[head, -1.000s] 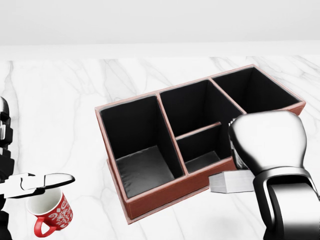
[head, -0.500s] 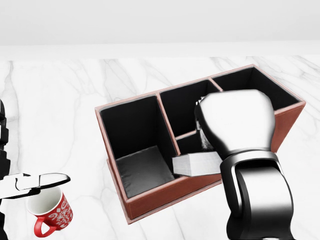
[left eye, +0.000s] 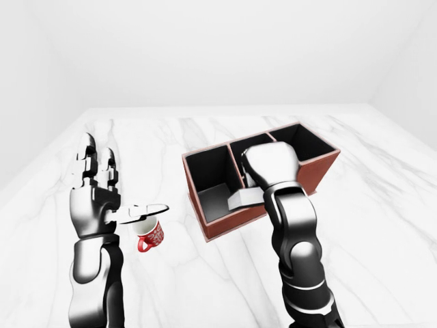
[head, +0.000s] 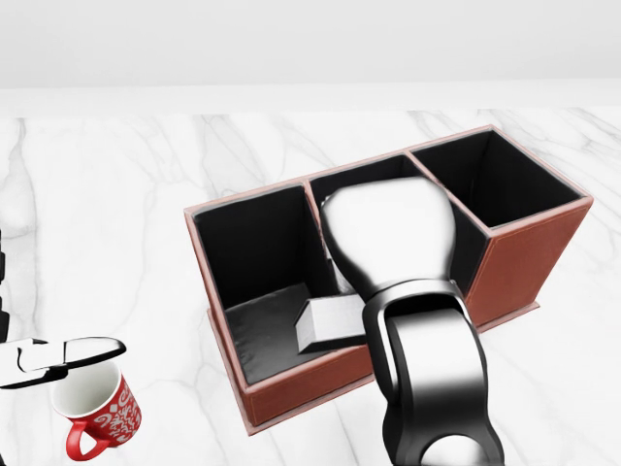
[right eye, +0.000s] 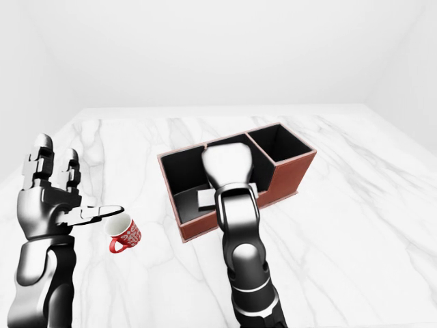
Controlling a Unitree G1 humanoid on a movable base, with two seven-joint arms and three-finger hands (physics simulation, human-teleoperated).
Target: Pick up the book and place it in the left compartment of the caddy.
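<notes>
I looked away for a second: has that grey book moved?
Yes. In the head view the book, carried by the right hand, has shifted left along the caddy, from beside its lower right wall to the left compartment.

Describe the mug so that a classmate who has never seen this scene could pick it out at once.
Start at the white marble table and find the brown caddy with black compartments. Look to the lower left of the caddy in the head view, just under the fingers of the robot's open left hand. There stands the mug, the only red thing there, white inside, with a white pattern and a red handle.
</notes>
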